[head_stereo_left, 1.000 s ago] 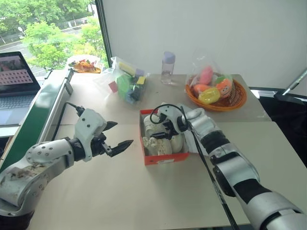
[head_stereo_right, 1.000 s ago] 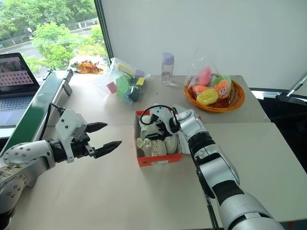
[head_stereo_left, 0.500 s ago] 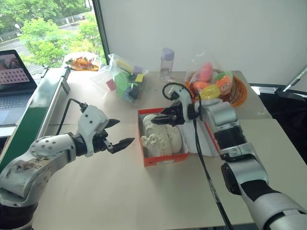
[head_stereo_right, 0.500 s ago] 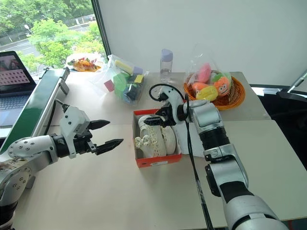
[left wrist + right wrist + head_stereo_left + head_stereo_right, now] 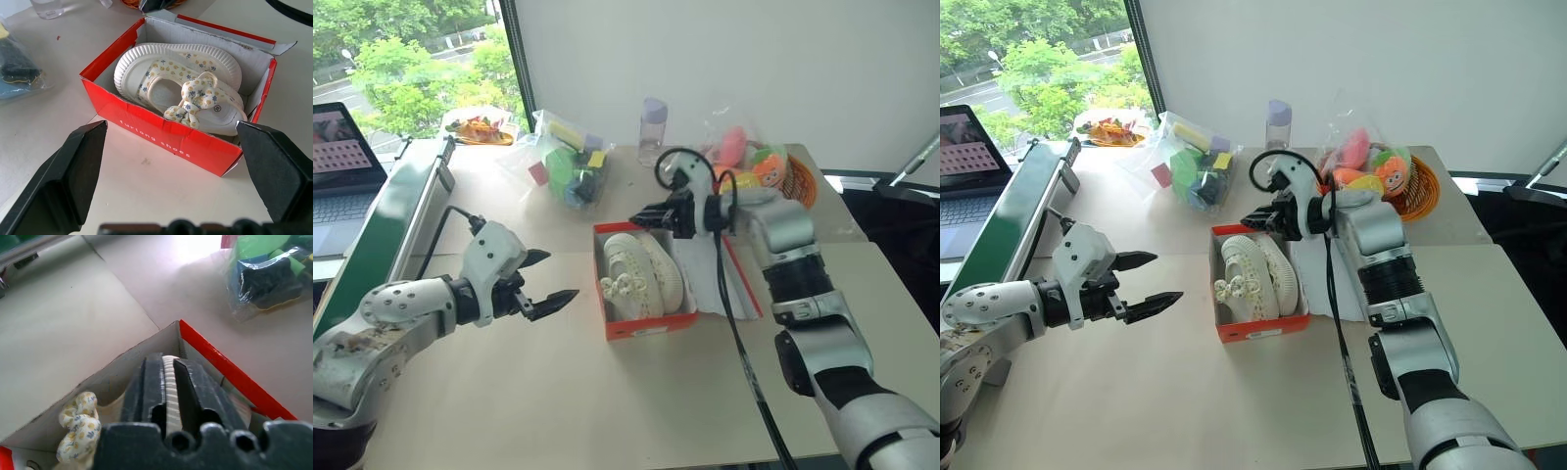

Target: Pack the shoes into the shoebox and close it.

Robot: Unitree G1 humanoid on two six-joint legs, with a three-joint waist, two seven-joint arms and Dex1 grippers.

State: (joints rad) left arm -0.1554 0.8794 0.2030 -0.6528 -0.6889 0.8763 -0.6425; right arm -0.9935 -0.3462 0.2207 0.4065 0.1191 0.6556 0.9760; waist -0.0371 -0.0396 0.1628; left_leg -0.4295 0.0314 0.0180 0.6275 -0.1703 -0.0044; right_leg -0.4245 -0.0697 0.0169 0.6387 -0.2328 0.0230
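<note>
Your bench (image 5: 558,392) carries everything here, and near its middle sits the shoebox (image 5: 651,321), red-orange outside and white inside, its top open and its lid (image 5: 741,284) folded out flat on the side toward your right arm. Behind it, well apart, stand a bag of toy blocks (image 5: 570,168), a clear bottle (image 5: 652,130) and an orange basket (image 5: 801,188) of bagged toys. The shoes (image 5: 641,274) both lie inside the box, side by side on their sides, soles showing, with a flowered bow (image 5: 198,98) near the front wall. Your left claw (image 5: 546,280) hangs over bare bench just beside the box, released, fingers spread wide and pointing at the box's near wall, holding nothing. Your right claw (image 5: 644,217) is above the far end of the box, clenched shut; in the right wrist view its fingers (image 5: 146,387) point down over the ribbed sole of a shoe, and nothing seems to be pinched between them. Packing is not quite finished, so the step in hand is settling the shoes in the box. Your next move, as I judge it, calls for bringing the right claw back down into the box among the shoes, while the left claw stays where it is.
</note>
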